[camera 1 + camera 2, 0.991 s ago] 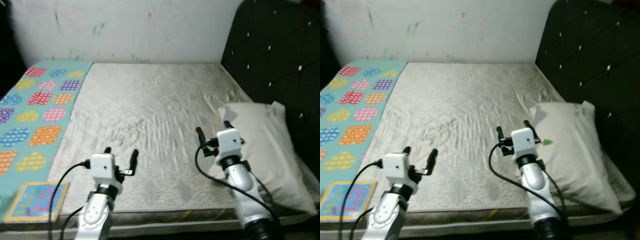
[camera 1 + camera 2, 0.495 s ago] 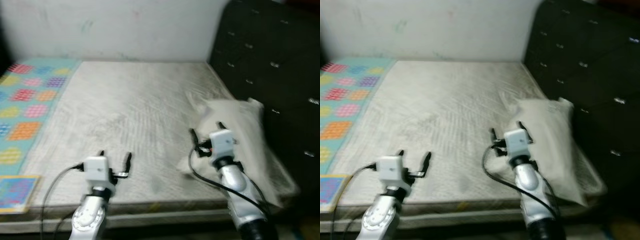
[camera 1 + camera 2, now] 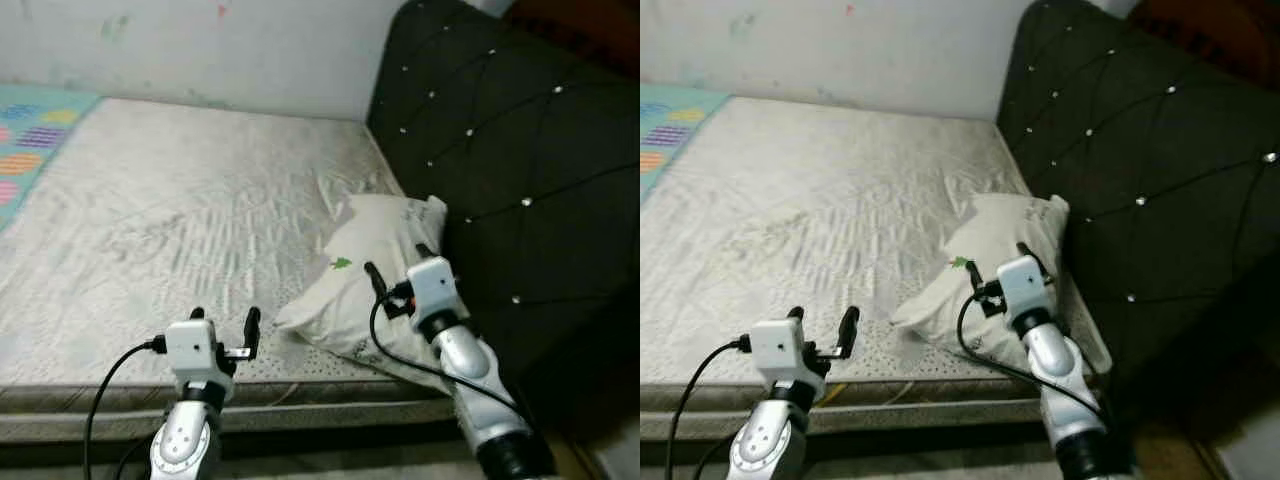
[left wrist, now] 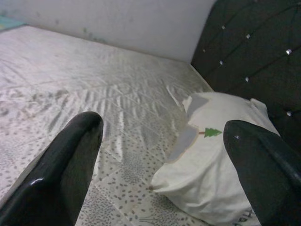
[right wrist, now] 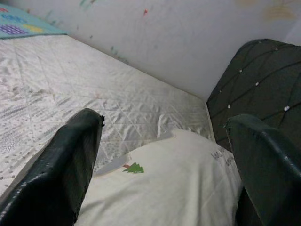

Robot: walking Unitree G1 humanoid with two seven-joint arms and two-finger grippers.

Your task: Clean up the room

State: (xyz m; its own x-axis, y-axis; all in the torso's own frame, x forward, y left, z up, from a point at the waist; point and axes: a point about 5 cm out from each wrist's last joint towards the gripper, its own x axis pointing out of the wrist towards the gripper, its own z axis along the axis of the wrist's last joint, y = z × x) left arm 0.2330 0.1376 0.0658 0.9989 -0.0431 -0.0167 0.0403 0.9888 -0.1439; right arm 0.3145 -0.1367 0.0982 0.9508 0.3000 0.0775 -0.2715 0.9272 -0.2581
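Pillow [image 3: 372, 262] lies crooked at the near right of the bed [image 3: 150, 220], by the dark headboard [image 3: 500, 150]. Right gripper [image 3: 396, 272] hovers over it, wide open, ready to grab. Left gripper [image 3: 222, 318] waits open too.

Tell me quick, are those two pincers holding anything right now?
Left pincer: open, holding nothing, over the near edge of the mattress.
Right pincer: open, holding nothing, just above the white pillow.
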